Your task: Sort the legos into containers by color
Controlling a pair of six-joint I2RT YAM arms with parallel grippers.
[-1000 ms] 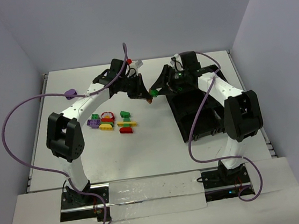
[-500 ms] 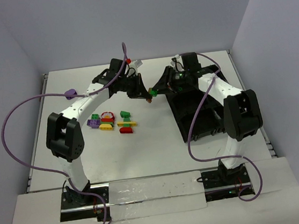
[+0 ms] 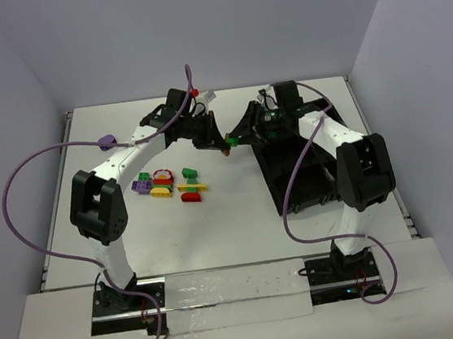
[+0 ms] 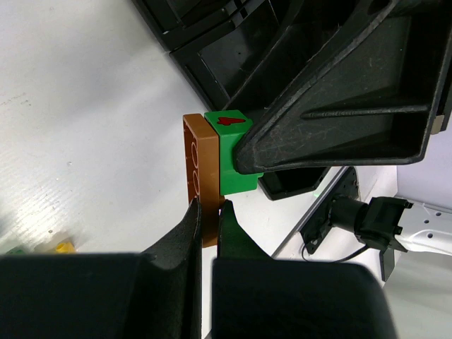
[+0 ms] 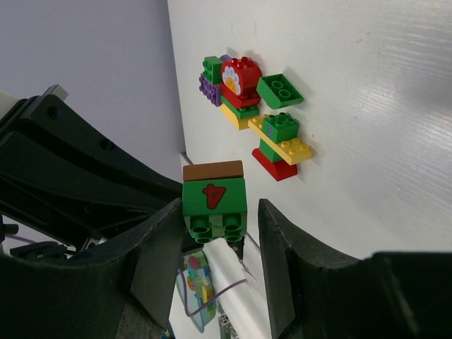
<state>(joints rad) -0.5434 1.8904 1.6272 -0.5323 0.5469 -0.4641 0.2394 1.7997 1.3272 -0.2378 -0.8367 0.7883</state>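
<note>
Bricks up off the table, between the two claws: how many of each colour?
green brick: 1
orange-brown brick: 1
Total: 2

White arm links (image 3: 130, 152), chunky black joints (image 3: 98, 207), looping purple cables (image 3: 107, 140)

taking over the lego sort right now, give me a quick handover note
Left gripper: shut on the brown brick, a green brick stuck to it.
Right gripper: open, straddling that green brick, not clamped.
Most other legos lie clustered on the table, left of the black tray.
Done: a green brick shows in the tray.
Left: pull the pair apart, then sort the rest.
</note>
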